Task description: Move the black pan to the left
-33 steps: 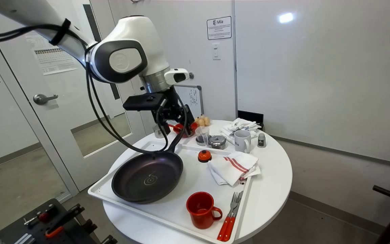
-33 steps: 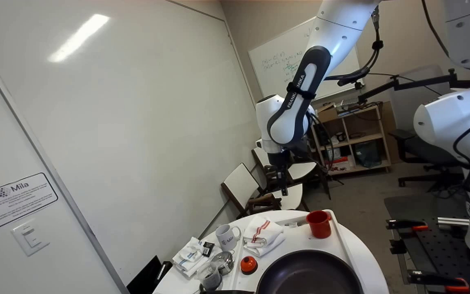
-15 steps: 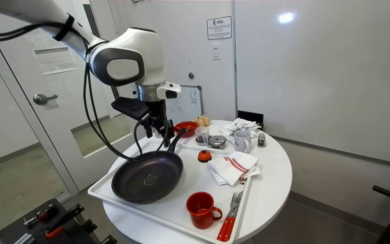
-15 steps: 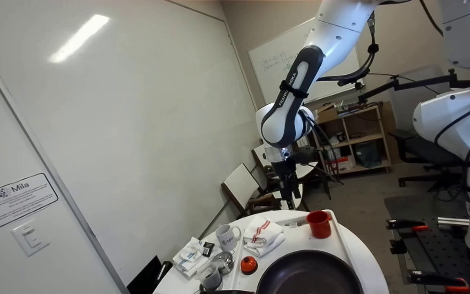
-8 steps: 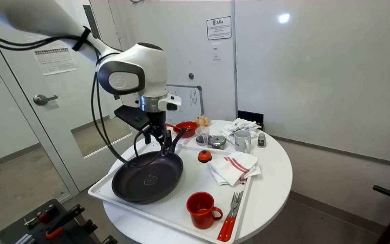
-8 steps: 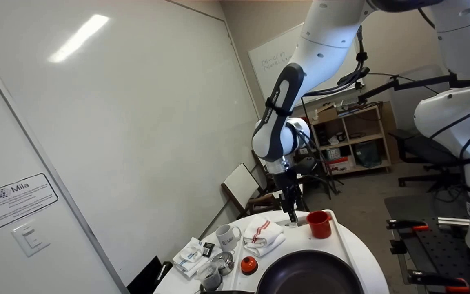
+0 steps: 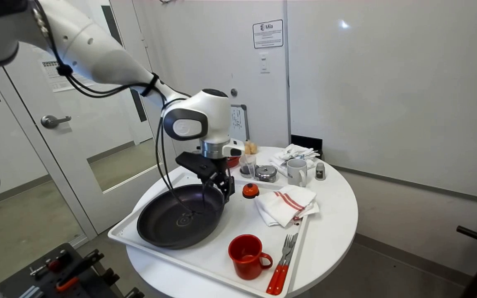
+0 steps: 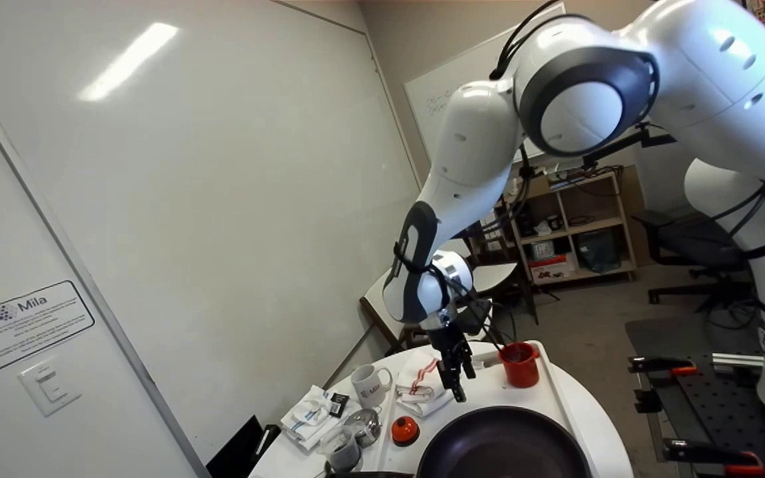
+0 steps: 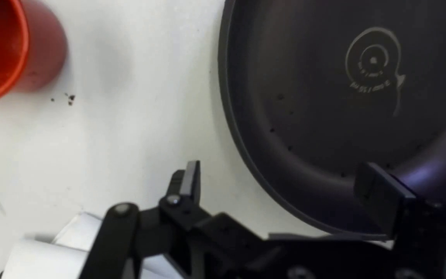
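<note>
The black pan [image 7: 172, 219] lies on a white tray [image 7: 238, 219], its inside facing up. It also shows in an exterior view [image 8: 505, 445], cut by the bottom edge, and fills the upper right of the wrist view [image 9: 323, 97]. My gripper [image 7: 222, 198] is open and empty, pointing down above the pan's rim. In the wrist view the gripper [image 9: 283, 180] has one finger over the pan's inside and the other over the tray outside the rim. The rim runs between them. I cannot tell how high the fingertips are. The pan's handle is mostly hidden behind the gripper.
A red cup [image 7: 246, 256] and red-handled cutlery [image 7: 280, 269] are on the tray. An orange-red knob-like item [image 7: 250, 190] and a folded striped towel [image 7: 286, 205] lie near the gripper. A grey mug [image 7: 296, 171], a metal tin [image 7: 266, 173] and a glass [image 7: 246, 164] stand beyond.
My gripper has moved down and across from near the pan's handle and the red bowl to the pan's rim, on the side of the orange-red item. The pan has not moved.
</note>
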Controlling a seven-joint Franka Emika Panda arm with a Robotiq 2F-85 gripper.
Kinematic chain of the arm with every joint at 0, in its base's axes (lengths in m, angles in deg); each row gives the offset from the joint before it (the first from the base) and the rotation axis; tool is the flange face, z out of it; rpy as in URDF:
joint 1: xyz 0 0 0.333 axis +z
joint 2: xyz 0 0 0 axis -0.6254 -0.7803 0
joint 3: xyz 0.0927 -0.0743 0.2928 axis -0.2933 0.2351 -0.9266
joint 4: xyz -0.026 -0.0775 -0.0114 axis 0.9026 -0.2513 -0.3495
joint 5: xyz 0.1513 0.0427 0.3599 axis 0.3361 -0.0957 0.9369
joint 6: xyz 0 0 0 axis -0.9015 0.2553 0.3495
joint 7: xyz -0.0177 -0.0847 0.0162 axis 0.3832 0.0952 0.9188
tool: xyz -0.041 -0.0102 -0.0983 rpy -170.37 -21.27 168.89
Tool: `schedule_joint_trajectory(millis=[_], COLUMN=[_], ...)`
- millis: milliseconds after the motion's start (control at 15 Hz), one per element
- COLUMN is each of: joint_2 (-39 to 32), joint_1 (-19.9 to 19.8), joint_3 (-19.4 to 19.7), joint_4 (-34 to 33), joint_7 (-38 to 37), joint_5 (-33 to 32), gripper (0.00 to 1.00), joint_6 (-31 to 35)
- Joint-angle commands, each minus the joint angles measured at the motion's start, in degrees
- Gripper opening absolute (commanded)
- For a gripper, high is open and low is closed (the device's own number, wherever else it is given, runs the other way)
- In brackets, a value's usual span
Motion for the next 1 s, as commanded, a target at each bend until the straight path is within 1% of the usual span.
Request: schedule_joint_trajectory(millis=[0, 67, 200, 333, 467, 667, 800, 933], joint_2=[-7.97, -8.90, -8.70, -8.57, -8.90, -9.10, -9.15, -9.73], joint_1=[-13.58, -16.70, -24.83, -30.01, -33.57, -36.43, -36.68, -35.76], joint_3=[-11.61, -14.54, -23.36, -29.37, -33.49, -37.48, -38.69, -38.75], joint_4=[-13.76, -16.50, -20.02, -22.26, -24.62, -27.02, -28.38, -30.49], joint_7=[-2.68, -3.87, -7.68, -10.77, -13.15, -15.85, -18.29, -21.58], joint_5=[-4.76, -7.77, -17.23, -25.36, -30.86, -35.94, -38.27, -40.68], gripper=[1.00, 1.00, 1.00, 1.00, 1.00, 1.00, 1.00, 1.00], joint_6=[2.26, 3.46, 6.91, 8.58, 8.65, 7.89, 7.00, 5.72])
